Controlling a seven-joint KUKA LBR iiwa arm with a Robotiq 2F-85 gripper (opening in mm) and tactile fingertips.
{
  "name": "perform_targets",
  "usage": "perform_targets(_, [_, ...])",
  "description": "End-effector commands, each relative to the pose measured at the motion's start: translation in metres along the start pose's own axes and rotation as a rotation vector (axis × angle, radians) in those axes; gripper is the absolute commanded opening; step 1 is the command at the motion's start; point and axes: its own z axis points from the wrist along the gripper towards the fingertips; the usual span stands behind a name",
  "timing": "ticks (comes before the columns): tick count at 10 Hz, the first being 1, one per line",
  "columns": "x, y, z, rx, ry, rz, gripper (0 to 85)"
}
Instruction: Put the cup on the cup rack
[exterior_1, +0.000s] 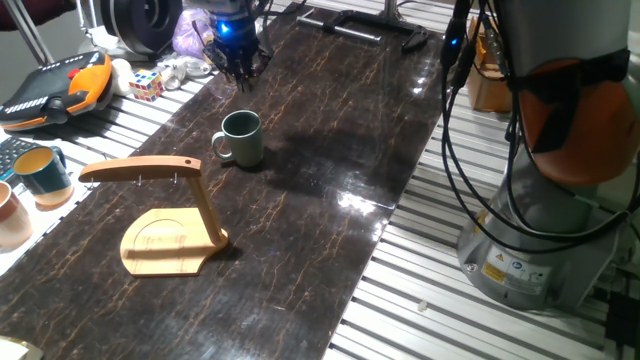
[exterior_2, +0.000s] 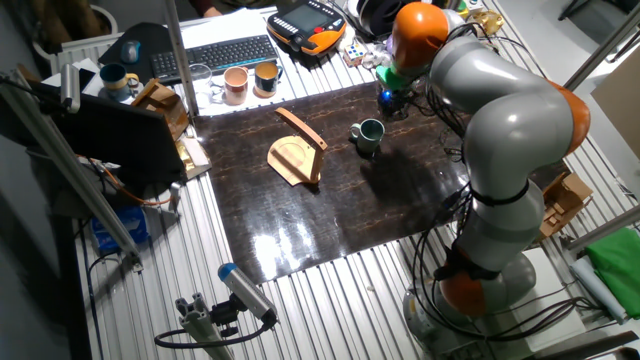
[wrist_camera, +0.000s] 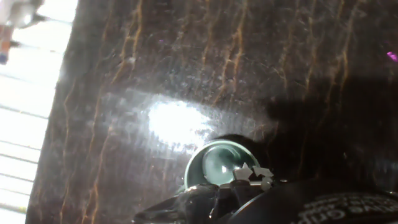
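The cup (exterior_1: 240, 138) is a sage-green mug with a dark inside. It stands upright on the dark marble-patterned table top (exterior_1: 330, 150) with its handle turned toward the left. The cup rack (exterior_1: 170, 215), a light wooden stand with a long arm, rests in front of the cup and a little to its left. My gripper (exterior_1: 240, 78) hangs behind the cup, above the table. Its dark fingers are closed and hold nothing. In the hand view the cup (wrist_camera: 217, 163) shows from above, just beyond the gripper's dark body at the bottom edge.
A teal cup (exterior_1: 42, 172) and a pinkish cup (exterior_1: 10, 215) stand off the left edge of the dark top. An orange pendant (exterior_1: 55, 85) and a puzzle cube (exterior_1: 146, 84) lie at the back left. The arm's base (exterior_1: 540, 220) and cables fill the right.
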Motion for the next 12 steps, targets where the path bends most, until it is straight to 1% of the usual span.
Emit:
perform_targets(1, [0.000, 0.000, 0.000, 0.011, 0.013, 0.528, 0.7])
perform_targets(3, [0.000, 0.000, 0.000, 0.012, 0.026, 0.576, 0.7])
perform_targets(6, [-0.001, 0.004, 0.002, -0.012, 0.005, 0.589, 0.7])
perform_targets(8, [-0.001, 0.006, 0.004, -0.028, 0.005, 0.592, 0.7])
perform_targets(9, [0.000, 0.007, 0.003, -0.029, 0.005, 0.592, 0.7])
perform_targets(11, [0.002, 0.009, 0.001, -0.046, -0.002, 0.603, 0.7])
perform_targets(12, [0.004, 0.011, 0.002, -0.043, -0.006, 0.619, 0.7])
